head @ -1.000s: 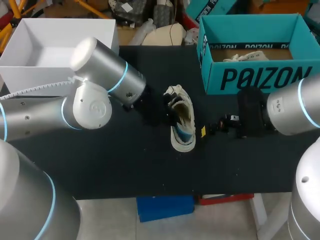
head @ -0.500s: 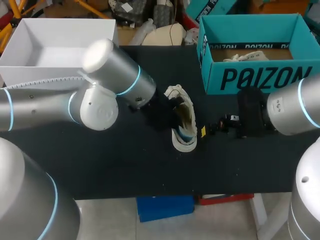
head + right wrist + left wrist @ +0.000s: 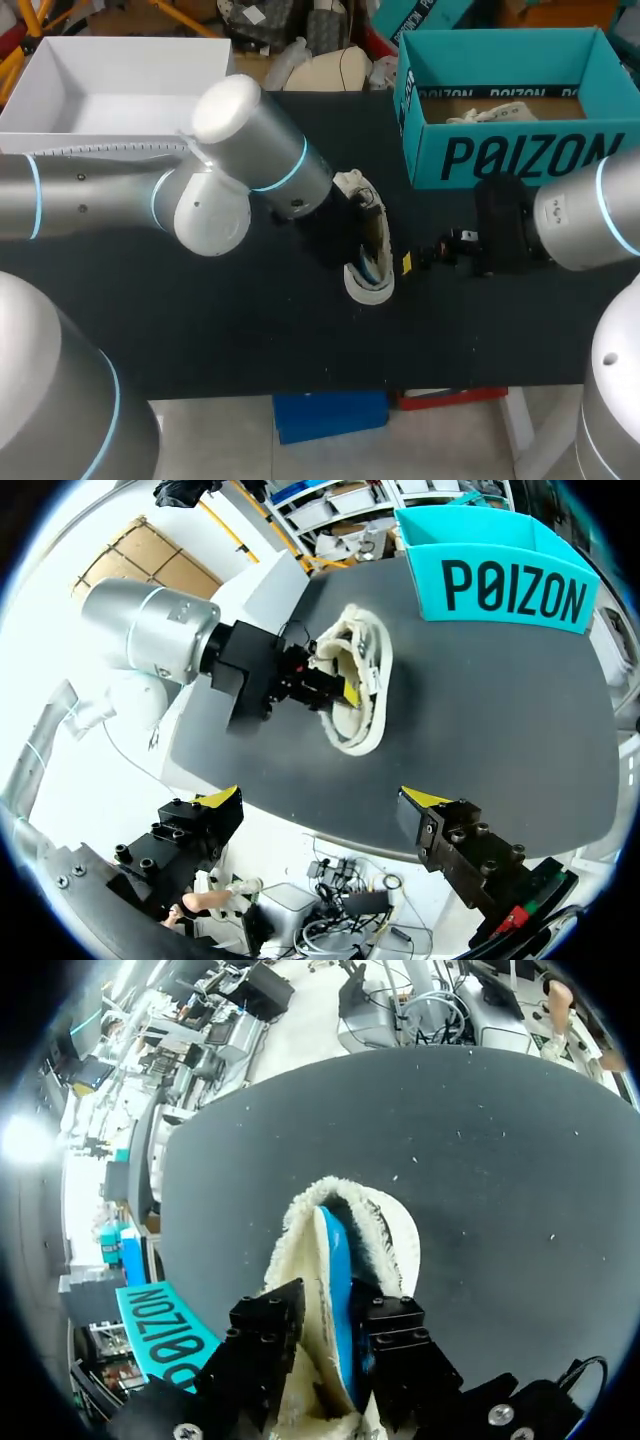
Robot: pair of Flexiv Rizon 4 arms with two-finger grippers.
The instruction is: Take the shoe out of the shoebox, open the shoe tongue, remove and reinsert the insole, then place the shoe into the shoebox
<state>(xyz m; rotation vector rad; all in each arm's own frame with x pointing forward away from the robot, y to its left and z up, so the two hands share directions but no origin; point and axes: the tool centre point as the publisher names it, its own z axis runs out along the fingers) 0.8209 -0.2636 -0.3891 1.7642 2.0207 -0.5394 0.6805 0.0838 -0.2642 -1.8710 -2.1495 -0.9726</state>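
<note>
L gripper point(image 3: 333, 1322) inside shoe point(image 3: 298, 1222) mouth, lined up on blue insole point(image 3: 338, 1270), prob for pull-out; clamped or not, can't tell. Shoe upright around it, shoebox point(image 3: 500, 158) well beyond. R gripper point(image 3: 322, 798) spread wide, empty, standing clear.

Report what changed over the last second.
The left arm swung toward the middle of the table, bringing the left claw up to the shoe, which shifted slightly; whether it grips yet is unclear. The right arm, the open right claw, the teal box and the white box stayed put.
</note>
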